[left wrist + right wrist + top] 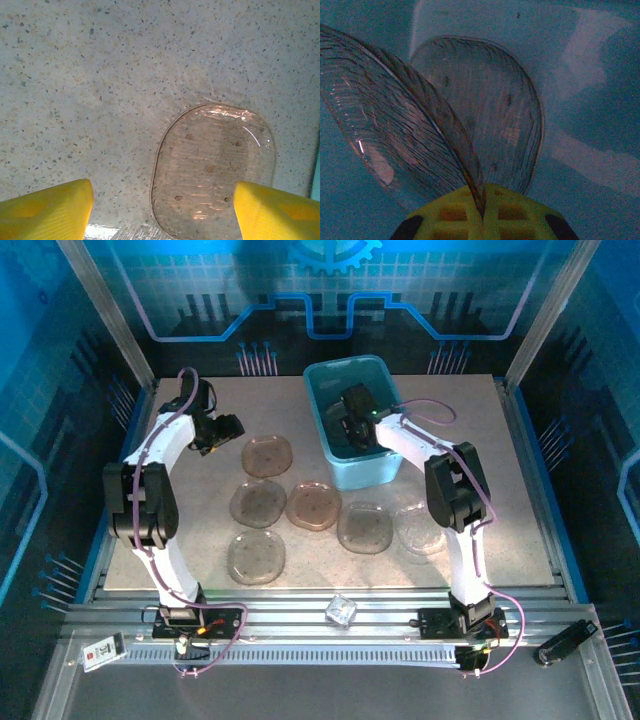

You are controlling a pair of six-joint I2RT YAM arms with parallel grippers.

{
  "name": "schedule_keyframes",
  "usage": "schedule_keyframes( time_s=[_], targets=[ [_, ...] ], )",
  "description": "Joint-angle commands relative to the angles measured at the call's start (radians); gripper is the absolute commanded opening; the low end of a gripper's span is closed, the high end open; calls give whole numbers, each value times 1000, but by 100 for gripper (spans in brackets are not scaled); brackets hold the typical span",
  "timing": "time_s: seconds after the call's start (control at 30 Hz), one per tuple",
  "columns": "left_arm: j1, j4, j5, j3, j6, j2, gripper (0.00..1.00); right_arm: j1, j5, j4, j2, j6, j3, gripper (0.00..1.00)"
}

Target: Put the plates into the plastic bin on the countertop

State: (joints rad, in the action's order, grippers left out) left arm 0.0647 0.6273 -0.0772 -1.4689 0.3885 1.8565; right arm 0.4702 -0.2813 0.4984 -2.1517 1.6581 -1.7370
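We find the bin (365, 472) at the far middle of the countertop (510, 470). The right gripper (352, 420) is down inside it. In the right wrist view its yellow fingers (520, 215) are pinched narrow on the rim of a held plate (395, 125), which stands tilted on edge above the bin's blue floor. Behind it a second plate (505, 110) rests in the bin; we cannot tell whether it leans or lies flat.

Six loose plates (313, 505) lie flat on the countertop, all nearer than the bin or to its left. The far plate (267, 455) is just left of the bin's near-left corner. Two sit side by side nearer than that, one lies farther toward the near-left, and two paler ones lie near the bin's near wall, not touching it.

The left gripper (225, 432) hovers left of the bin, beside the far plate. In the left wrist view its fingers (50, 210) are spread wide and hold nothing, with that plate flat below them. They do not touch it.

A clear cube (341, 611) sits on the metal rail, well nearer than the bin.
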Motion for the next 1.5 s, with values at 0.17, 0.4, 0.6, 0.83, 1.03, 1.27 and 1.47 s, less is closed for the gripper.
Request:
schedule_keyframes(
  time_s=[0.17, 0.4, 0.6, 0.83, 1.03, 1.27, 1.47],
  targets=[
    [11, 45, -30, -40, -19, 30, 75, -4, -52, 73, -60, 36, -89, 12],
    [11, 60, -33, -41, -11, 35, 74, -3, -73, 95, -74, 50, -96, 20],
    [5, 66, -39, -41, -4, 32, 74, -2, -78, 79, -74, 42, -104, 37],
    [-2, 73, -36, -40, -6, 14, 74, 19, -146, 43, 0, -15, -76, 63],
    [-2, 69, -37, -41, -6, -8, 74, 35, -162, -2, 65, -59, -14, 86],
    [-5, 59, -35, -13, 3, -51, 75, 53, -186, -41, 128, -101, 24, 88],
    [-6, 57, -38, 4, -1, -76, 75, 62, -206, -90, 203, -150, 79, 89]
  ],
)
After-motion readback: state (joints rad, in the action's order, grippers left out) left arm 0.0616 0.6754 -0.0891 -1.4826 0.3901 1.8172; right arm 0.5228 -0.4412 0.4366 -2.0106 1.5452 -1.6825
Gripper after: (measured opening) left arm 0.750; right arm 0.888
